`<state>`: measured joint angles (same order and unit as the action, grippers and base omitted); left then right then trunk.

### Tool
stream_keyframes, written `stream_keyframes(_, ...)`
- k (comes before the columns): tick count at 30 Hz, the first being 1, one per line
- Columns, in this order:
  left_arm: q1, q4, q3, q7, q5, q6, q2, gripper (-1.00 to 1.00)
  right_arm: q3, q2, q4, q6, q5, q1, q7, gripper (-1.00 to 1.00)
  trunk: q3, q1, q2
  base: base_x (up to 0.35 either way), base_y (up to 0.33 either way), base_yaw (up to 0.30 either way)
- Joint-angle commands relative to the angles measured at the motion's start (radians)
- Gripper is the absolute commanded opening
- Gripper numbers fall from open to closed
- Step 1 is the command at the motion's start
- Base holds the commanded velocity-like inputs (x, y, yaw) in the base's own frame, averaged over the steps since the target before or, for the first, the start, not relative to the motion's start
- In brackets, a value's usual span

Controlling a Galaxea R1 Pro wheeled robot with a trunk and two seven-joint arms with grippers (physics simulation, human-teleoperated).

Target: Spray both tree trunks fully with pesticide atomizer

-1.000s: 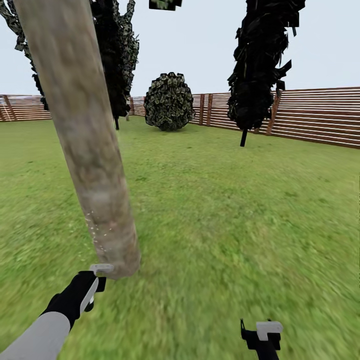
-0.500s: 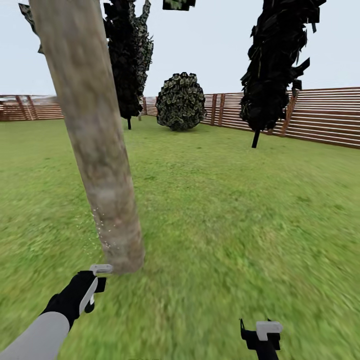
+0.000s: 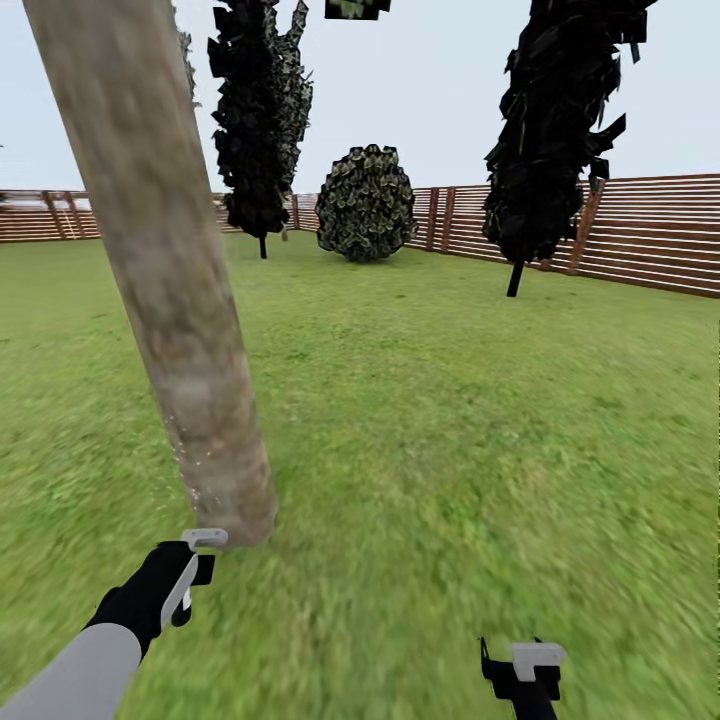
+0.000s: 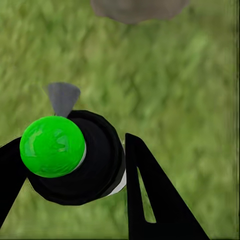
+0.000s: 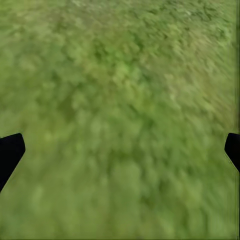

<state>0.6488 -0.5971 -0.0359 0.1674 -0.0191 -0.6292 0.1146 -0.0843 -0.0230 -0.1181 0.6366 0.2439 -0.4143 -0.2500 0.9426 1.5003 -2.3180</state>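
Note:
A thick grey-tan mottled tree trunk (image 3: 170, 290) leans across the left of the head view, and its base meets the grass floor (image 3: 450, 430) just ahead of my left gripper (image 3: 188, 580). Small pale spray specks dot the trunk's lower part. In the left wrist view, that gripper (image 4: 75, 167) is shut on the pesticide atomizer (image 4: 52, 146), which has a black body, a glossy green ball top and a grey cone nozzle. The nozzle points toward the trunk base (image 4: 135, 7). Low at the right, my right gripper (image 3: 525, 672) hangs open over bare grass, fingertips (image 5: 10, 152) far apart.
Two black cone-shaped trees (image 3: 262, 120) (image 3: 560, 130) and a round dark bush (image 3: 366, 203) stand at the far end of the lawn. A brown slatted fence (image 3: 650, 235) rings the garden. Open grass stretches to the right of the trunk.
The whole picture has shifted, so the camera has moved. The trunk now sits a little further left and the far trees further right. Both arms hold the same pose.

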Motion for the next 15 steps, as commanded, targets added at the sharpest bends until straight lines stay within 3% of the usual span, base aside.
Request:
stream_keyframes(1, 0.0, 0.0, 0.0, 0.0, 0.001, 0.0, 0.0, -1.0, 0.0, 0.0, 0.0, 0.0, 0.0, 0.0, 0.0, 1.0, 0.0, 0.0, 0.0, 0.001, -0.272, 0.0)
stream_keyframes(10, 0.0, -0.001, -0.001, 0.0, 0.001, 0.0, -0.001, -1.0, 0.0, 0.0, 0.0, 0.0, 0.0, 0.0, 0.0, 1.0, 0.0, 0.0, 0.0, 0.0, -0.273, 0.004)
stream_keyframes(15, 0.0, -0.001, -0.001, 0.0, 0.001, 0.0, -0.001, -1.0, 0.0, 0.0, 0.0, 0.0, 0.0, 0.0, 0.0, 1.0, 0.0, 0.0, 0.0, 0.0, -0.273, 0.204)
